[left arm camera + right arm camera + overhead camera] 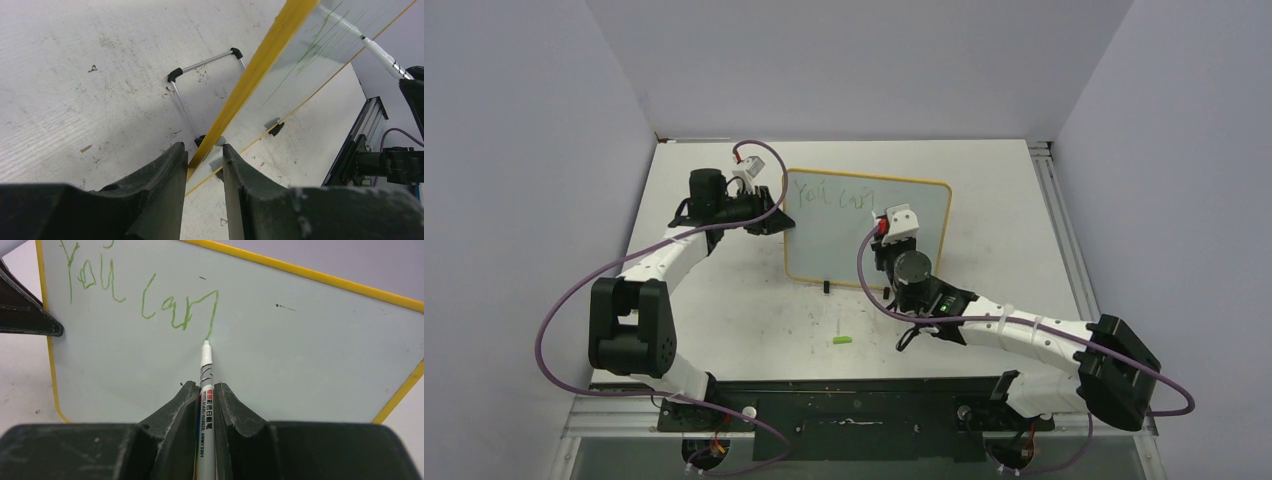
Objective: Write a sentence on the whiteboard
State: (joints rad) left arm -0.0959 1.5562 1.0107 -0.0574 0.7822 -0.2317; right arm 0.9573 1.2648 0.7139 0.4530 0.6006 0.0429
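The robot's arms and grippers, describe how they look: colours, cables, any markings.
Both the left arm and right arm have white links between bulky black joint housings, each trailed by a looping purple cable. A small green light glows on the right arm. The left gripper and right gripper have matte black, curved, scuffed fingers.

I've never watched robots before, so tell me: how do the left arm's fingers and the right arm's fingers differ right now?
The left fingers pinch the whiteboard by its yellow edge; the right fingers clamp a slim white marker. The left fingers stand slightly apart; the right fingers are nearly together. The marker's tip meets the green sentence. Both pairs are black and gripping.
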